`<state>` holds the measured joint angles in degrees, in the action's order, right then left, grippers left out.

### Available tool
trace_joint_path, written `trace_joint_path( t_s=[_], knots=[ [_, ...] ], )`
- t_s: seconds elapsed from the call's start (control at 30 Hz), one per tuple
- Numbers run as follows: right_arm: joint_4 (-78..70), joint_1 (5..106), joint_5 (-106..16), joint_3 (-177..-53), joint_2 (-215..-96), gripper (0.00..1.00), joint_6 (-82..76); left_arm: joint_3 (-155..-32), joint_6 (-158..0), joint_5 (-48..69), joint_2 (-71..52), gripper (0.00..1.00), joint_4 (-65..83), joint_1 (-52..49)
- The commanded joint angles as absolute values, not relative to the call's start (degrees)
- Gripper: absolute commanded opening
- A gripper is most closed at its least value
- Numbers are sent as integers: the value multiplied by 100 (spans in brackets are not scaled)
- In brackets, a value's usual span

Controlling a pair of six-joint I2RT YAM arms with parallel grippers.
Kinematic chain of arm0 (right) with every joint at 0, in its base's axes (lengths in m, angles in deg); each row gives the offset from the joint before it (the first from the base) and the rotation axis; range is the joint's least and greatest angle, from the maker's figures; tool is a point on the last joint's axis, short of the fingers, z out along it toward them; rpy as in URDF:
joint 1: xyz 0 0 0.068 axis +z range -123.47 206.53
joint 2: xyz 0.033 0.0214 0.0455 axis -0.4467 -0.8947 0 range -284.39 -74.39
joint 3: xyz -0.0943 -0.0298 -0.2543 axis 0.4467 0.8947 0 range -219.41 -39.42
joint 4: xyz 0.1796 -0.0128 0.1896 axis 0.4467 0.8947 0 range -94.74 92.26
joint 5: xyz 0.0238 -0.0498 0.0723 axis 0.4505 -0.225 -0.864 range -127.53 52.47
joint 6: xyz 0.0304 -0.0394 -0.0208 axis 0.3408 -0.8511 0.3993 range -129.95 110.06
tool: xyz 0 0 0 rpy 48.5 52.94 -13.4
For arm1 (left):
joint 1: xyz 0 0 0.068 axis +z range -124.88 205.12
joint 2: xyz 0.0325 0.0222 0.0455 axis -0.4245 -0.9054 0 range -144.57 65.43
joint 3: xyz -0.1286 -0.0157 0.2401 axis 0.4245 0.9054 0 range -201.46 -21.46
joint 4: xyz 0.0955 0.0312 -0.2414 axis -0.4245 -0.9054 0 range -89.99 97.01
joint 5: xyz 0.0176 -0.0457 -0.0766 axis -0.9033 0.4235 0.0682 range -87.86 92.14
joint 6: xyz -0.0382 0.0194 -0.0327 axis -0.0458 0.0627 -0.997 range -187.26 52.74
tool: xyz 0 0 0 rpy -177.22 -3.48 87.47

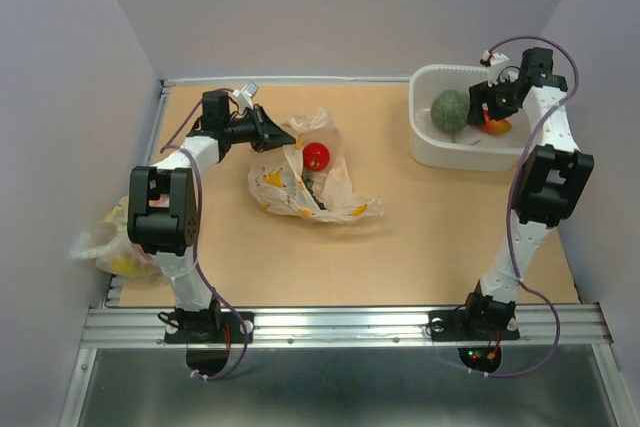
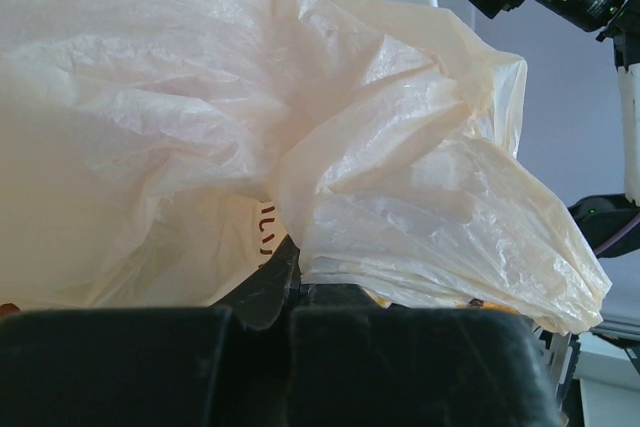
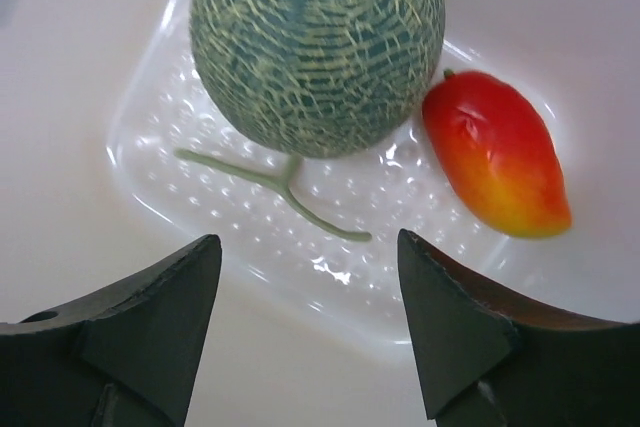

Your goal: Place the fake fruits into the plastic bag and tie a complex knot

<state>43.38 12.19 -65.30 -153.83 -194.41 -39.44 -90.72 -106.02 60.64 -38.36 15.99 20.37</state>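
Left gripper [image 1: 280, 135] clamped on the plastic bag [image 1: 300, 189] rim, bag slumped left of centre on table [image 1: 430, 247], red fruit [image 1: 316, 156] in its mouth, right gripper [image 3: 308, 247] fingers spread wide, holding nothing, above green melon [image 3: 316, 42] and red-yellow fruit [image 3: 497, 157] in white tub [image 1: 430, 147], far right.

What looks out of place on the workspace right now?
A second crinkly bag with something yellow inside lies beyond the table's left edge, off the work surface. Nothing else stands out.
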Motion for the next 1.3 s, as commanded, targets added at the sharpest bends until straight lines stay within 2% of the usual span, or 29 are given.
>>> trace_joint_path(
  t_s=[0.0, 0.23, 0.33, 0.53, 0.63, 0.67, 0.7, 0.77, 0.8, 0.83, 0.87, 0.9, 1.27],
  knots=[
    [4615, 1203, -6126, -15122, -19497, 75, -4862, -9362, -10391, 6173, -3898, 0, 1493, 2064],
    [4501, 1212, -6530, -15446, -20287, 76, -4273, -9433, -10356, 6103, -3986, 0, 1396, 2090],
    [4169, 1299, -6636, -15473, -20543, 81, -4071, -9441, -10321, 6085, -4012, 0, 1361, 2099],
    [3447, 1651, -6092, -15139, -20771, 84, -3965, -9538, -10285, 6067, -4100, 0, 1282, 2169],
    [3315, 1695, -5793, -15209, -20894, 76, -3965, -9626, -10233, 6059, -4136, 0, 1185, 2222],
    [3288, 1695, -5723, -15218, -20947, 69, -3991, -9643, -10233, 6059, -4136, 0, 1185, 2248],
    [3279, 1695, -5600, -15209, -20965, 53, -4026, -9652, -10224, 6041, -4136, 0, 1176, 2257],
    [3271, 1678, -5564, -15174, -20930, 40, -4114, -9661, -10215, 6032, -4127, 0, 1158, 2275],
    [3271, 1660, -5607, -15096, -20886, 28, -4176, -9661, -10215, 6032, -4127, 0, 1150, 2275],
    [3279, 1634, -5642, -15043, -20825, 21, -4211, -9652, -10206, 6032, -4127, 0, 1141, 2283],
    [3279, 1625, -5721, -14972, -20711, 6, -4220, -9644, -10197, 6032, -4118, 0, 1141, 2283],
    [3279, 1608, -5739, -14937, -20632, 0, -4220, -9635, -10189, 6032, -4118, 0, 1132, 2283],
    [3279, 1344, -6407, -15200, -19586, 1, -3711, -9696, -10153, 6085, -4179, 0, 1097, 2292]
  ],
)
